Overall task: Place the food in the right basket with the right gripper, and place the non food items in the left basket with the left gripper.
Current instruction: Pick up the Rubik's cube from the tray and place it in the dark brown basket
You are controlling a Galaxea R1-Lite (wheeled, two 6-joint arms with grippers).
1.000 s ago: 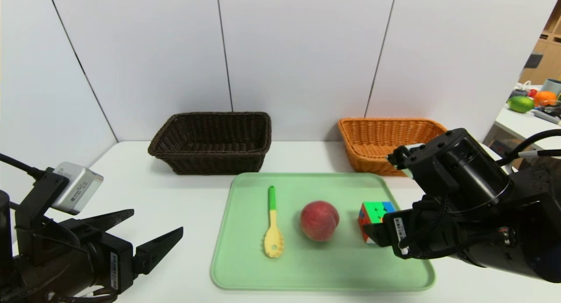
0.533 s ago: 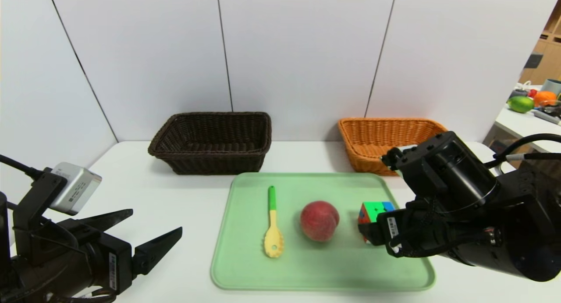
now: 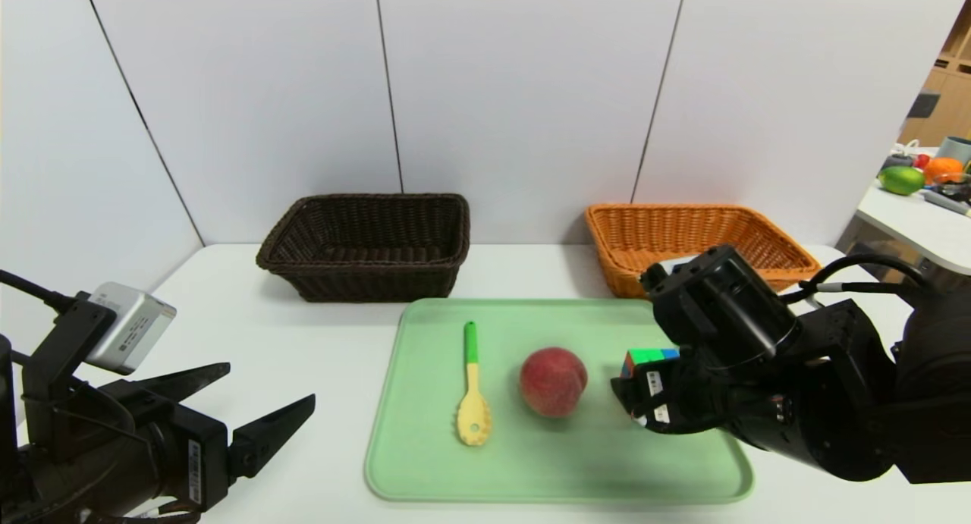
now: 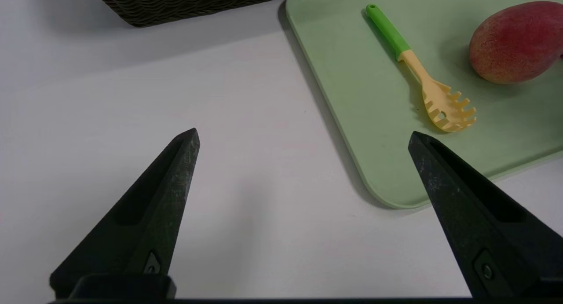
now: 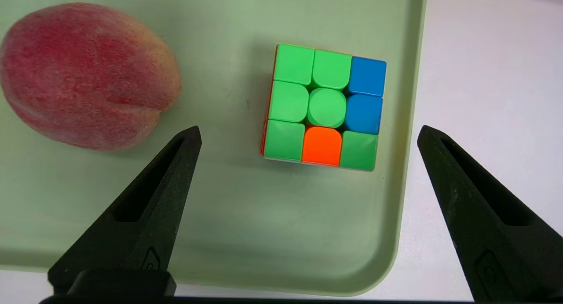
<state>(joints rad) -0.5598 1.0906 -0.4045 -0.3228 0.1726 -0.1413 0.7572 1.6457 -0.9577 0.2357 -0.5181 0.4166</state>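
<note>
The right pincer is seen wide open and empty above the right end of the green tray, its tips straddling the puzzle cube rather than the peach, which lies just beside at tray centre. The step in hand is judged to be the peach pickup for the orange basket. A shift toward the peach is needed so that its widest part is bracketed; a gentle close is advised, as the round fruit may roll. The cube should not be nudged. The left pincer is held open and empty over the worktop, near the pasta spoon; the dark basket stands behind.
</note>
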